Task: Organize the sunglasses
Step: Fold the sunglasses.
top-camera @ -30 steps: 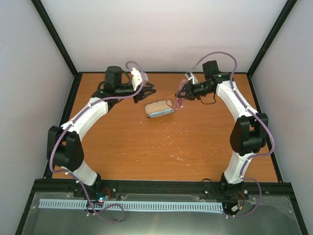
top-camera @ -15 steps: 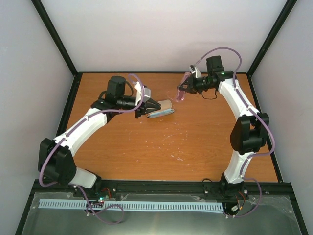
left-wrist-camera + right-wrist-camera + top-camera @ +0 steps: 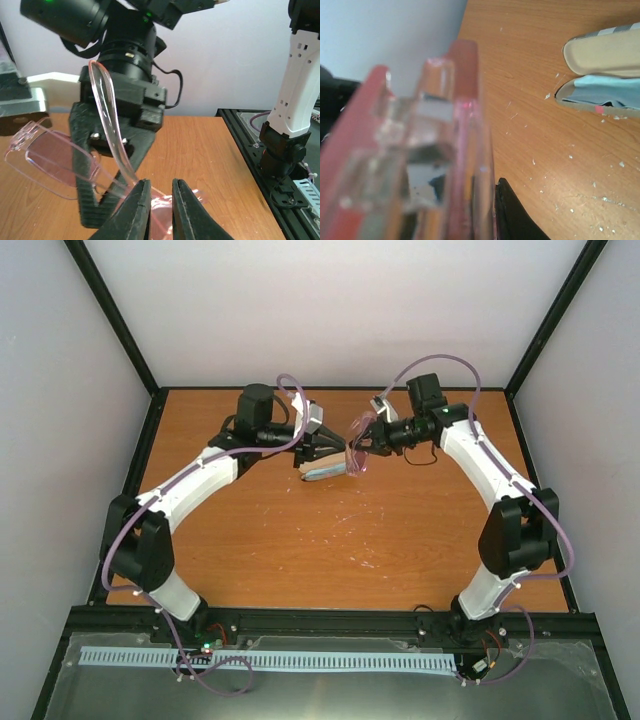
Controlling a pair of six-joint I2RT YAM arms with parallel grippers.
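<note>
Orange, scratched wooden table (image 3: pixel 400 530), pale walls (image 3: pixel 330 310); right claw (image 3: pixel 362 433) pinches and left claw (image 3: pixel 160 192) closes on the sunglasses (image 3: pixel 57 167), half-hiding the tan case (image 3: pixel 322 475) at upper centre.

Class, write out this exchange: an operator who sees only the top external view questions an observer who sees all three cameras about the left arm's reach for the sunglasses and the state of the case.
Operator: From above, both arms meet at the sunglasses. Is the left gripper on them?
Observer: In the left wrist view its jaws stand nearly shut, with one unfolded temple arm running down between them.
Operator: The left arm partly hides the case from me. Is it open?
Observer: Yes. The right wrist view shows it lying open on the table, its pale blue lining exposed.
</note>
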